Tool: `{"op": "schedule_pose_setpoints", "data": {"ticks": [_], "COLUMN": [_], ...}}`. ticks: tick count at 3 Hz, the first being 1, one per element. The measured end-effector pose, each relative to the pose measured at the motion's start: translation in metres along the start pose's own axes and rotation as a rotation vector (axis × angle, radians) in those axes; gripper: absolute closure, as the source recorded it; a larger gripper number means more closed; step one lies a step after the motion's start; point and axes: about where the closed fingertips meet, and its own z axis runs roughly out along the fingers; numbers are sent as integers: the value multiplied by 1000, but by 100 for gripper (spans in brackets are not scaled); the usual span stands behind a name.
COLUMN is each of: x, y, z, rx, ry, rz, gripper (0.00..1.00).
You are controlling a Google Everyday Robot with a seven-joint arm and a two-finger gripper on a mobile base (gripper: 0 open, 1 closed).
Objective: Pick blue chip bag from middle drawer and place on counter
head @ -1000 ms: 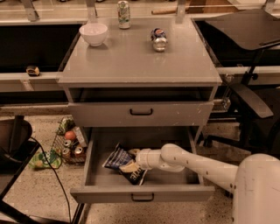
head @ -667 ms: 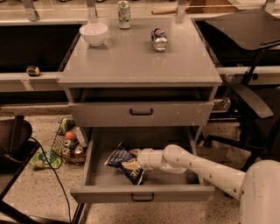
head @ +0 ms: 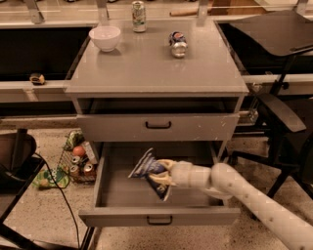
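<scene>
The blue chip bag point(head: 145, 169) is a crumpled dark blue foil bag with white lettering. It hangs tilted in my gripper point(head: 164, 177), a little above the floor of the open middle drawer point(head: 122, 196). My gripper reaches in from the right on a white arm and is shut on the bag's right side. The counter point(head: 146, 66) is the grey top slab above, well apart from the bag.
On the counter stand a white bowl point(head: 105, 37), a green can point(head: 139, 10) and a blue-and-silver soda can point(head: 178, 44) on its side. A taller closed drawer point(head: 158, 127) sits above the open one. A wire basket point(head: 77, 162) is on the floor at left; a chair point(head: 279, 112) at right.
The bag has come up off the drawer floor and shifted slightly right with my gripper; it now hangs more upright. The drawer has not moved.
</scene>
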Motion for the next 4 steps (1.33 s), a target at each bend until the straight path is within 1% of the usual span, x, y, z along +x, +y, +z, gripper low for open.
{"op": "schedule_pose_setpoints", "data": {"ticks": [1, 2, 3, 4], "x": [-42, -44, -72, -137], "y": [-7, -7, -12, -10], "z": [-50, -57, -53, -57], "rx": [25, 28, -3, -49], "ry": [-49, -50, -58, -22], "rz": [-63, -64, -139, -331], "gripper": [100, 100, 100, 100]}}
